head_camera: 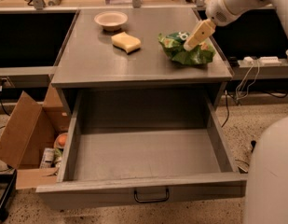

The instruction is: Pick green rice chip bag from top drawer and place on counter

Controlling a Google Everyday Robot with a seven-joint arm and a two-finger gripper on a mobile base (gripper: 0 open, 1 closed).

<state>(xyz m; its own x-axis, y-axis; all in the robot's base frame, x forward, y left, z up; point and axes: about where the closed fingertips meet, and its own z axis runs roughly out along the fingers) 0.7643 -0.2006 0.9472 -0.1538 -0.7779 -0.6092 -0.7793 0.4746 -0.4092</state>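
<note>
The green rice chip bag [186,49] lies crumpled on the counter [134,62] at its right side, near the right edge. My gripper [194,40] comes in from the upper right on the white arm and sits right over the top of the bag, touching or almost touching it. The top drawer [148,155] is pulled wide open below the counter. Its inside is bare grey metal, and its black wire handle [151,196] shows on the front panel.
A pale yellow sponge [126,42] and a small white bowl [111,19] sit on the counter's back left. An open cardboard box [27,139] with items stands on the floor to the left. The robot's white base [269,171] is at the lower right. Cables hang at the right.
</note>
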